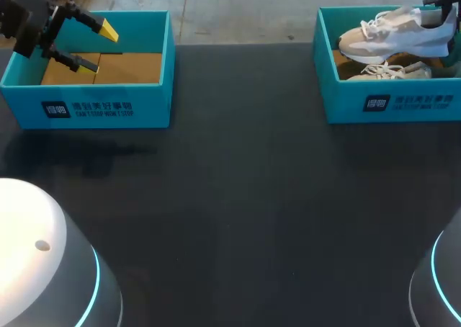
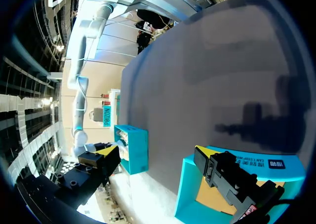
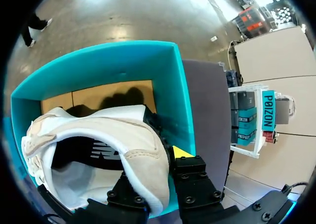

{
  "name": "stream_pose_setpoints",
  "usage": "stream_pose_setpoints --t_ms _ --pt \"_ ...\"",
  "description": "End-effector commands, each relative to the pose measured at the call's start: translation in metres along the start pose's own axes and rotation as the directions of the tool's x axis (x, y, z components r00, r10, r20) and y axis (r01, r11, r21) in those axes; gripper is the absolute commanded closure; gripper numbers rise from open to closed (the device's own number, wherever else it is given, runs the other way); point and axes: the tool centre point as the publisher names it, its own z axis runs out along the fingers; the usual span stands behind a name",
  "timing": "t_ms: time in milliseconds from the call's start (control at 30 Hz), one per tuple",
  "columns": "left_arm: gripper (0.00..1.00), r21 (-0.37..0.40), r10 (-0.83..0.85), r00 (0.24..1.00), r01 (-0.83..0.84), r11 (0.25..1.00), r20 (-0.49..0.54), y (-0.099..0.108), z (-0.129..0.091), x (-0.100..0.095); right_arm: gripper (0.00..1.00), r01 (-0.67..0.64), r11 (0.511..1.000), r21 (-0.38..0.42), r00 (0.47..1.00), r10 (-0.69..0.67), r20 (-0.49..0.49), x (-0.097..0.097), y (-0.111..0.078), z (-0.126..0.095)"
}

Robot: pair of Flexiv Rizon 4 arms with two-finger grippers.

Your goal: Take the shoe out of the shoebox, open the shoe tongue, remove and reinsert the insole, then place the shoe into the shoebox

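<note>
A white and grey shoe (image 1: 385,32) hangs tilted over the right teal shoebox (image 1: 392,107), toe toward the middle of the table. My right gripper (image 1: 439,16) is shut on its heel. In the right wrist view the heel collar of the shoe (image 3: 106,140) sits between the fingers of the right gripper (image 3: 157,161), one yellow tip showing outside and the other hidden by the shoe. A second pale shoe (image 1: 389,72) lies in that box. My left gripper (image 1: 99,48) hovers open over the left shoebox (image 1: 101,104), nothing between its fingers (image 2: 203,152).
The left shoebox holds only its brown cardboard floor (image 1: 130,68). Dark tabletop (image 1: 238,197) stretches between the boxes and toward the front. Both arm bases, one of them (image 1: 43,269), stand at the near corners. The right shoebox (image 2: 133,147) shows far off in the left wrist view.
</note>
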Motion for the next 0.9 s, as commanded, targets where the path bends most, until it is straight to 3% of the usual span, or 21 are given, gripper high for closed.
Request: stream_pose_setpoints --t_ms 33,333,900 --pt "0.0 -0.002 0.0 1.0 0.0 1.0 -0.003 -0.0011 -0.0001 -0.0004 1.0 -0.002 1.0 0.005 1.0 0.002 -0.001 0.0019 -0.0003 0.0046" --pt "0.0 -0.002 0.0 1.0 0.0 1.0 -0.003 -0.0011 -0.0001 -0.0004 1.0 -0.012 1.0 0.018 1.0 0.012 0.007 0.0048 -0.0032 0.0138" --pt "0.0 -0.002 0.0 1.0 0.0 1.0 -0.003 -0.0011 -0.0001 -0.0004 1.0 -0.018 1.0 0.019 1.0 0.018 0.013 0.003 -0.0031 0.0113"
